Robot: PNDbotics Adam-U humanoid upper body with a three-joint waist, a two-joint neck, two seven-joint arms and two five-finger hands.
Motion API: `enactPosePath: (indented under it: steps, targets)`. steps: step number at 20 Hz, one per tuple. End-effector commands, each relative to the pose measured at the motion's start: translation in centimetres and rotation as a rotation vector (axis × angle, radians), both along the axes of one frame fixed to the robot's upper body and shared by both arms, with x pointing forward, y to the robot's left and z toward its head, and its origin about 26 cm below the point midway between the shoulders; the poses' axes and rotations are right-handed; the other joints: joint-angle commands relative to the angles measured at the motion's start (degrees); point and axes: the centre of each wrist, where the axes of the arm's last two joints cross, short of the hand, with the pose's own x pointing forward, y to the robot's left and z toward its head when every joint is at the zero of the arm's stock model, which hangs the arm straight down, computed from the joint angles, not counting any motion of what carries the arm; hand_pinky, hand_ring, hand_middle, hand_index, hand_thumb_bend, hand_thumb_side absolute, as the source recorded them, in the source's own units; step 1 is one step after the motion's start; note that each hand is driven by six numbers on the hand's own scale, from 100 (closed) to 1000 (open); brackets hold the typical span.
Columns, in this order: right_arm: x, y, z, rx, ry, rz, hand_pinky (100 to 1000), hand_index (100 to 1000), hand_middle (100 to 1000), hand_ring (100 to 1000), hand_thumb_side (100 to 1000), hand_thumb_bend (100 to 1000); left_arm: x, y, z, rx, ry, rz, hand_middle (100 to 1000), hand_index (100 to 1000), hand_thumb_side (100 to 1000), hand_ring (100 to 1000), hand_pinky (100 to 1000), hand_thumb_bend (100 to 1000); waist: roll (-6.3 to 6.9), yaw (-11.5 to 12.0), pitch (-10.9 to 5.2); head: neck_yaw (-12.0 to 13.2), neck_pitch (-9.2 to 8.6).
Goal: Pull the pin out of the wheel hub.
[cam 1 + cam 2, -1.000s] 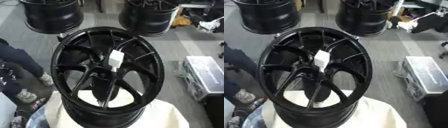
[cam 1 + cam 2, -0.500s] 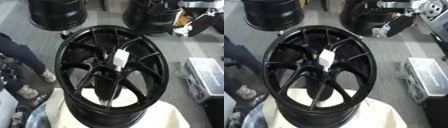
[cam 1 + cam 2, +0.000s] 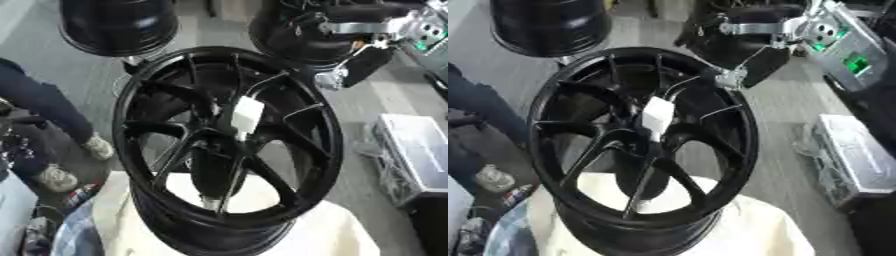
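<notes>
Right arm (image 3: 833, 35) silver w/ green lit panel, screws, black hand (image 3: 754, 65), silver wrist bracket

Two black wheel rims (image 3: 118, 25) stand far behind; a silver case (image 3: 418, 155) lies at right.

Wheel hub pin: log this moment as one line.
pin: seated in wheel hub | right hand: above rim, not touching | left hand: not in view
</notes>
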Motion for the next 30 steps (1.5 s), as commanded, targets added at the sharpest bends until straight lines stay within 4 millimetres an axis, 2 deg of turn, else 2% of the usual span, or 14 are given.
enactPosePath:
  steps: [1,2,5,30]
  targets:
    - [-0.1,0.3,1.0,-0.238,-0.096,0.229,864,957,908,891,421,108,0.1,0.1,1.4,0.037,-0.038,-0.010,566,667,886,586,722,100,0.33,0.1,-0.45,-0.2,-0.12]
    - [-0.1,0.5,0.9,-0.245,-0.100,0.237,865,958,910,892,365,112,0.1,0.1,1.4,0.037,-0.038,-0.010,566,667,886,586,722,100,0.34,0.1,-0.44,-0.3,-0.12]
    - [-0.3,1.1,0.5,-0.274,-0.116,0.263,866,957,912,895,319,127,0.1,0.0,1.4,0.037,-0.039,-0.013,566,667,886,586,722,100,0.37,0.2,-0.41,-0.3,-0.12]
    - [-0.3,3.7,-2.9,-0.354,-0.122,0.365,860,939,877,883,270,100,0.2,-0.1,1.3,0.035,-0.042,-0.023,567,668,889,588,725,100,0.63,0.6,0.03,-0.6,-0.12]
